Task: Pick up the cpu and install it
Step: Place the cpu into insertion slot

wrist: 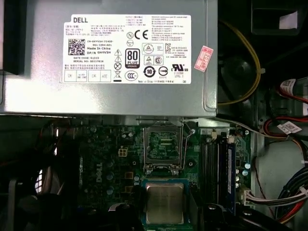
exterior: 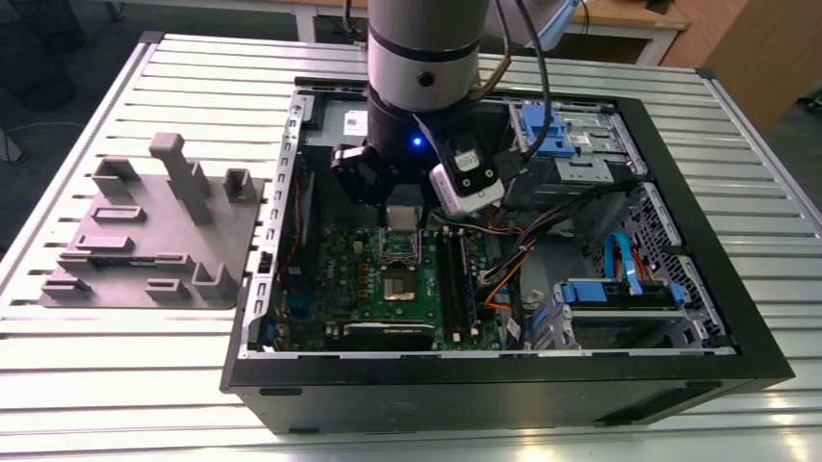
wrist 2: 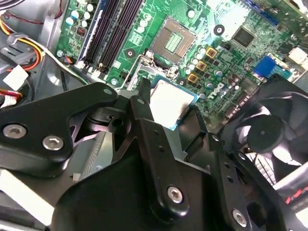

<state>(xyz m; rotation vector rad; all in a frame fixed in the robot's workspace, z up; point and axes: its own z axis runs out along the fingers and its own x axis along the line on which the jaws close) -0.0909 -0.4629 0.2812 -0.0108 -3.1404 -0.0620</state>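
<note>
Item: cpu [wrist 2: 169,102], pinched by its edges between the jaws of the gripper [wrist 2: 169,115], just short of the open socket [wrist: 163,146]; install step in hand, apparently needing square alignment above it.

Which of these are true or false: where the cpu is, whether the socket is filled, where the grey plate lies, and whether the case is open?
1. The cpu is held in the gripper. True.
2. The cpu sits in the socket. False: the socket is empty, and the cpu is apart from it in both wrist views.
3. The grey plate lies inside the computer case. False: it lies on the table outside the case, on the exterior view's left.
4. The case is open, with its motherboard exposed. True.
</note>
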